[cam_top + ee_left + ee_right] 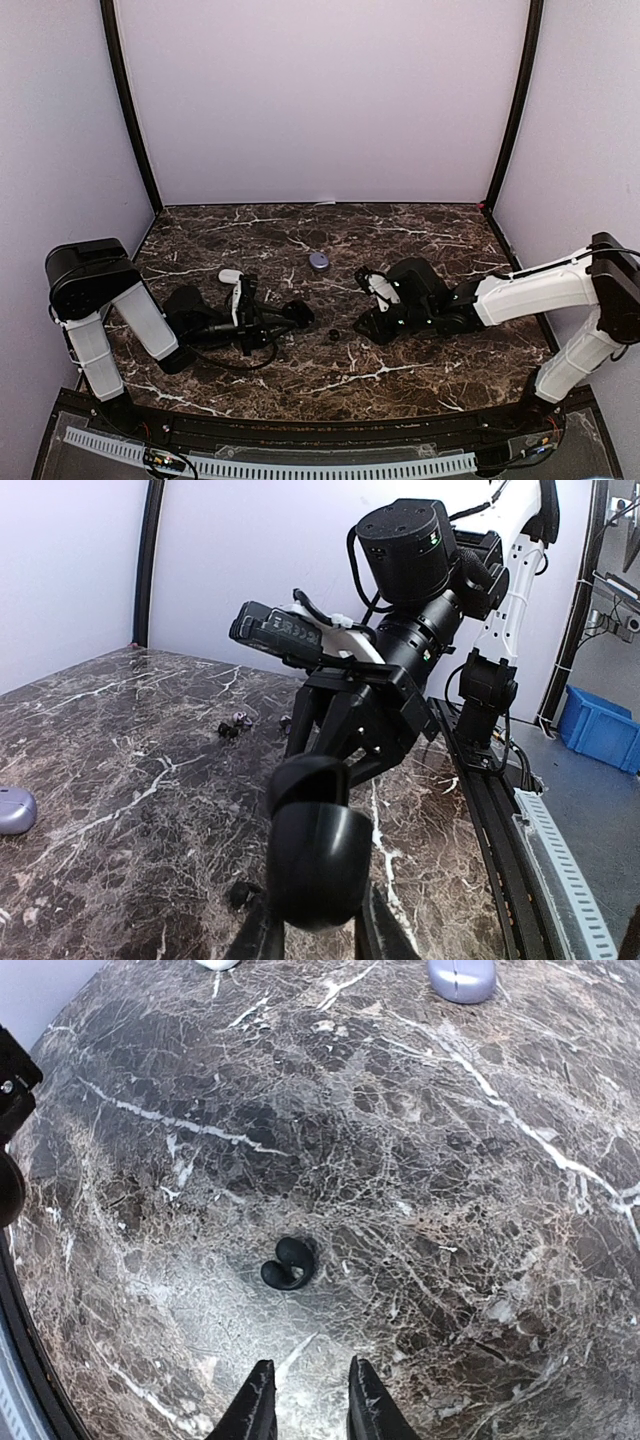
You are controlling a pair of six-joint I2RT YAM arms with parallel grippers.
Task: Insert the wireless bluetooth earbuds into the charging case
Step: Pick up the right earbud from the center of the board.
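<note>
A black earbud (288,1263) lies on the marble just ahead of my right gripper (310,1400), which is open and empty, its fingertips (258,1405) short of the bud. The same bud shows in the top view (333,334) between the two grippers, and in the left wrist view (243,892). My left gripper (320,925) is shut on a black pebble-shaped charging case (320,855), held off the table with its lid raised. In the top view this case (300,313) sits left of the bud, with my right gripper (362,325) on the bud's right.
A purple case (319,261) lies further back at centre and also shows in the right wrist view (462,975). A white case (230,275) lies back left. Two small dark buds (235,723) lie beyond the right gripper. The table's near edge rail (520,860) is close.
</note>
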